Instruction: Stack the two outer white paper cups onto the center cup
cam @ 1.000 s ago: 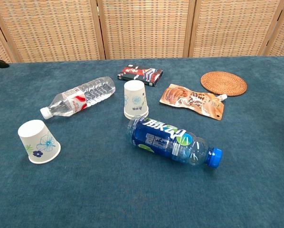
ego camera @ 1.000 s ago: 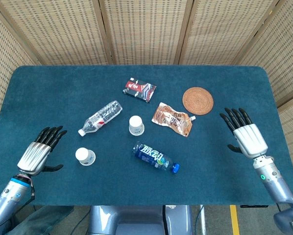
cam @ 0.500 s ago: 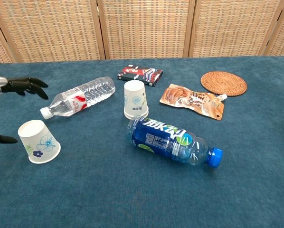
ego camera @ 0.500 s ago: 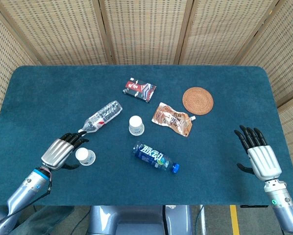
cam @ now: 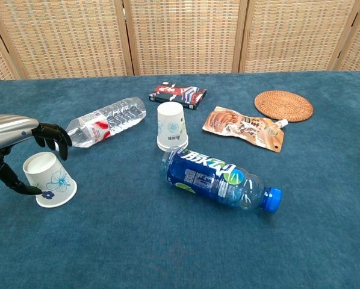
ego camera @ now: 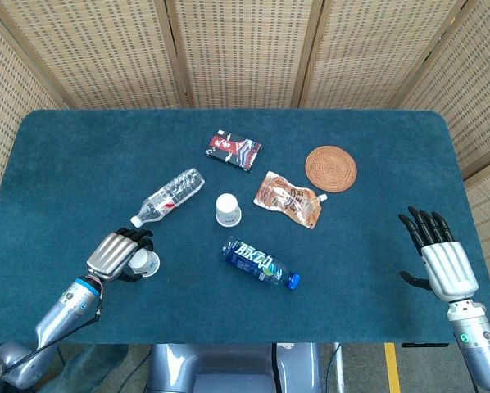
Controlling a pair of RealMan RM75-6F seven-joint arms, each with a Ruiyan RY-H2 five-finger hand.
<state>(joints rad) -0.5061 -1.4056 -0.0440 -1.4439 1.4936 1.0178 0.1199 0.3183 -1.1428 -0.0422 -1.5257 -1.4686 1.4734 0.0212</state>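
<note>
Since a moment ago my left hand (ego camera: 116, 255) has slid in from the left edge of the surface (ego camera: 56, 164) to the near-left paper cup (cam: 49, 179), its fingers (cam: 53, 137) arched over the upturned cup and thumb low beside it, not yet clearly clamped on it. Meanwhile my right hand (ego camera: 442, 260) has drawn back toward the near-right corner, fingers spread and empty. Near the middle, the other cup (ego camera: 228, 209) stands upside down between a clear bottle (ego camera: 169, 196) and a blue bottle (ego camera: 260, 264).

Upside-down white floral paper cup (cam: 170, 125) mid-table; second cup (cam: 48, 179) near-left
</note>
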